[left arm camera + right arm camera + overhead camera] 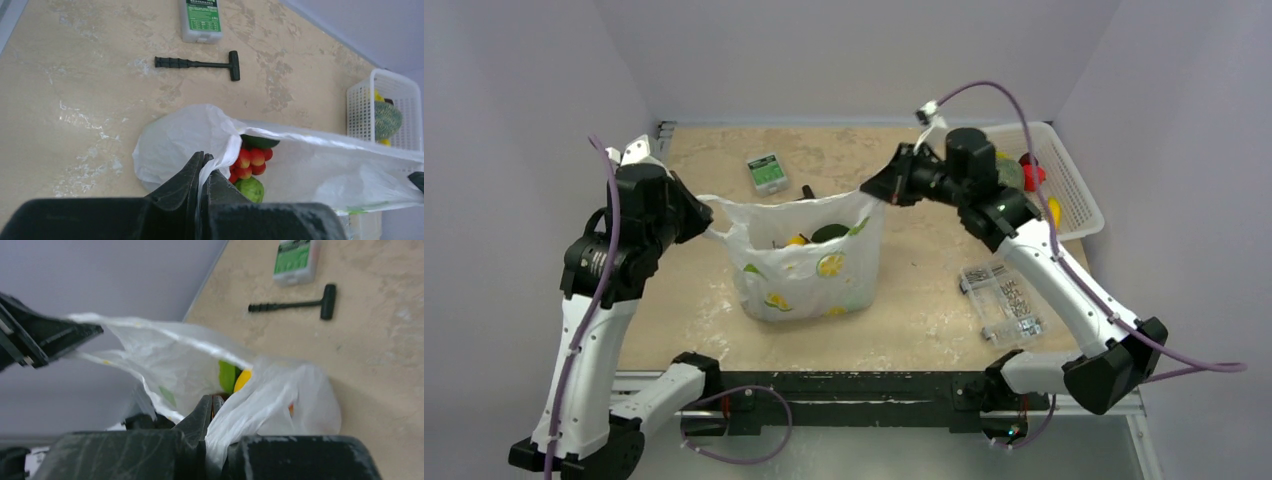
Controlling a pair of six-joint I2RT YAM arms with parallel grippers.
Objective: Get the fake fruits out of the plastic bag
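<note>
The white plastic bag [809, 270] stands mid-table, its mouth stretched wide between both arms. My left gripper [707, 215] is shut on its left handle; in the left wrist view the film is pinched between the fingers [206, 162]. The right gripper [871, 188] is shut on the right handle, and plastic runs down between its jaws [212, 402]. Inside the bag lie a red berry cluster [250, 161], a light green fruit [251, 188], a dark green fruit [260, 141] and a yellow fruit [242, 381].
A white basket [1079, 205] at the back right holds green, red and yellow fruits. A clear box of screws [1004, 300] lies right of the bag. Behind the bag lie a green-labelled box [767, 172] and a black T-handle tool [197, 64].
</note>
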